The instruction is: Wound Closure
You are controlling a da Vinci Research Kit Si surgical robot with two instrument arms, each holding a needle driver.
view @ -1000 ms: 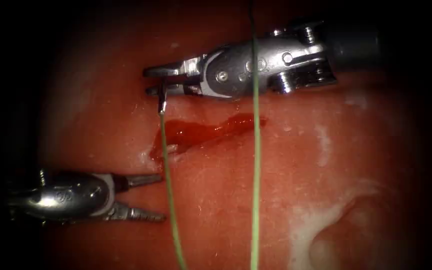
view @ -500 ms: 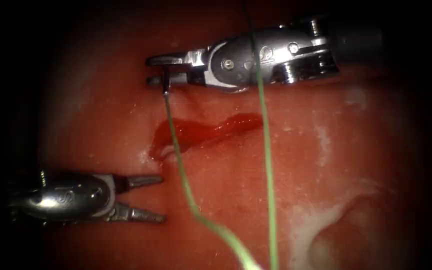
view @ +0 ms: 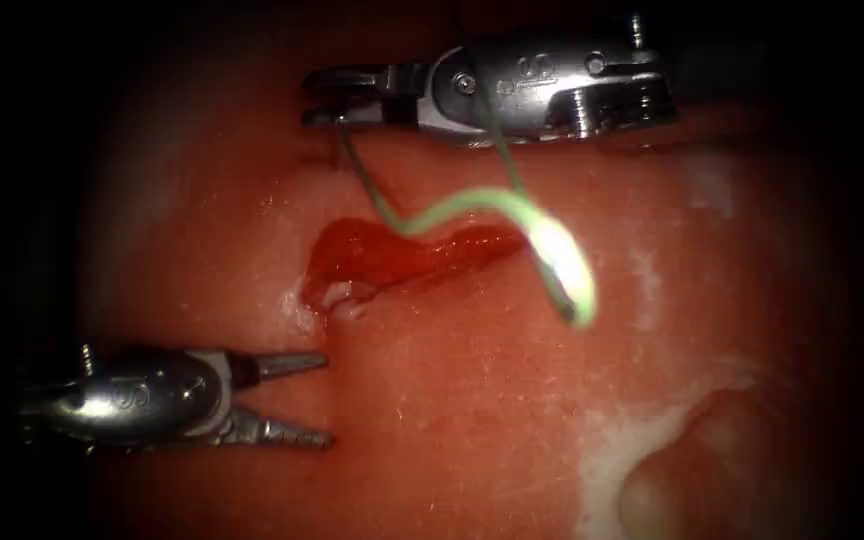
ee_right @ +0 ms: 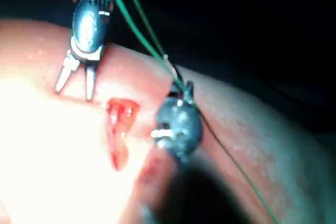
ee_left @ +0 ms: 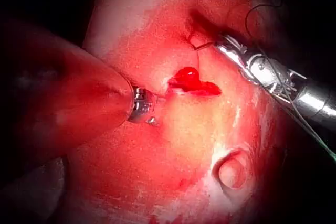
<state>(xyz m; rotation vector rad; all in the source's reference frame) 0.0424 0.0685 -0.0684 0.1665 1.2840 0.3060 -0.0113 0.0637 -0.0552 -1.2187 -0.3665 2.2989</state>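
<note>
Needle (view: pixel 336 118): we see only a short dark stub, clamped crosswise near the tips of the right tool (view: pixel 324 95), above the cut (view: pixel 402 255) and clear of the tissue (view: pixel 432 400).
Thread (view: pixel 472 200): we note green thread trailing from the stub, looping over the red fluid (view: pixel 362 258).
Left tool (view: pixel 297 400): jaws apart, holding nothing, below the cut's left end.

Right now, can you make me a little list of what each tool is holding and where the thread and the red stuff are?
Left tool: jaws open, holds nothing, left of the cut.
Right tool: shut on the needle end where the thread joins, above the cut.
Needle: mostly hidden in the jaws, not in the tissue.
Thread: green, loops over the cut.
Red fluid: pooled in the cut.
</note>
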